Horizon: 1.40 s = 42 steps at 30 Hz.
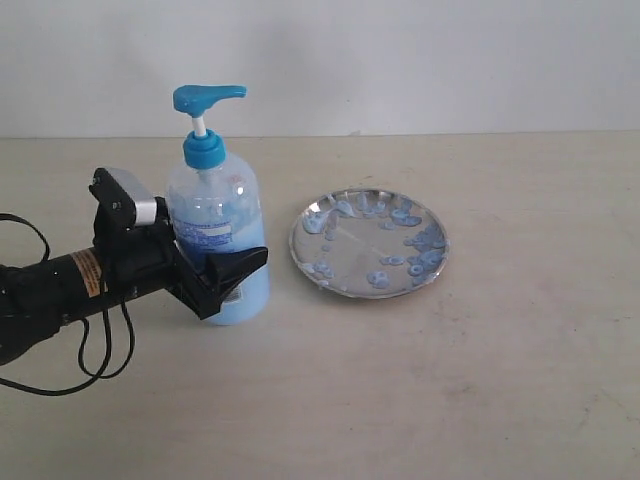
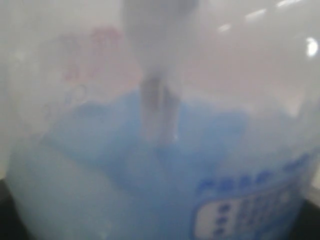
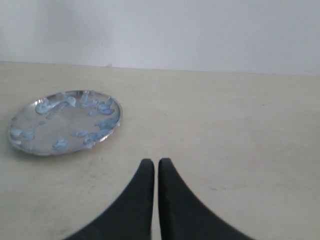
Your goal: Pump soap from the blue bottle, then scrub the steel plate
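The blue bottle [image 1: 215,225] stands upright left of centre, its bright blue pump top [image 1: 206,98] raised, light blue soap [image 1: 250,290] filling its lower half. My left gripper [image 1: 245,250] reaches in from the left and is shut on the bottle's body, one black finger [image 1: 232,268] across its front and the other hidden behind. The left wrist view is filled by the blurred bottle [image 2: 160,100] and soap [image 2: 115,165]. The steel plate [image 1: 352,258] lies right of the bottle, dotted with soap blobs [image 1: 425,240]. My right gripper [image 3: 152,162] is shut and empty, off the plate [image 3: 65,125].
A beige tabletop [image 1: 480,380] runs to a white wall [image 1: 450,60] at the back. The left arm's black cable [image 1: 100,345] loops over the table at the front left. The right arm does not show in the exterior view.
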Each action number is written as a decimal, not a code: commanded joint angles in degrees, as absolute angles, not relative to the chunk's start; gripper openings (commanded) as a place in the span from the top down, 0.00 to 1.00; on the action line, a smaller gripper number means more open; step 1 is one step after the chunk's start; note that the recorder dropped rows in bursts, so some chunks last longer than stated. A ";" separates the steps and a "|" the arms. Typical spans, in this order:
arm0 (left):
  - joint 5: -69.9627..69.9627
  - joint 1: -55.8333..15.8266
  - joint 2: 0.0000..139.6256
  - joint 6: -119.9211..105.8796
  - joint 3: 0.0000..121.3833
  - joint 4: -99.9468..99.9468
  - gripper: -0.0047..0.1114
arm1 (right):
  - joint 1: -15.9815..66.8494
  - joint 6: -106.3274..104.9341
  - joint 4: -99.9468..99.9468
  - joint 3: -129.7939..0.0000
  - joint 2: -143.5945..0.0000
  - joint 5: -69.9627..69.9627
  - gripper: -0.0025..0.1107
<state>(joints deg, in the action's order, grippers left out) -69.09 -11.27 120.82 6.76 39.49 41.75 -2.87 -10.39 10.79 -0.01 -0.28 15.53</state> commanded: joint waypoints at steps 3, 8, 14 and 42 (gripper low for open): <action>-69.96 -11.33 120.71 5.95 40.31 41.59 0.92 | -2.84 -8.71 19.94 0.00 0.00 7.94 0.98; -68.98 -11.33 120.71 5.95 44.46 43.83 0.92 | -2.84 -6.44 26.92 0.00 0.00 5.36 0.98; -60.27 -11.33 120.97 6.48 50.30 46.52 0.92 | -2.84 -6.04 26.92 0.00 0.00 4.57 0.98; -59.54 -12.67 127.11 6.48 60.35 48.92 0.92 | -0.83 33.40 -47.23 -48.70 -82.08 -51.65 0.98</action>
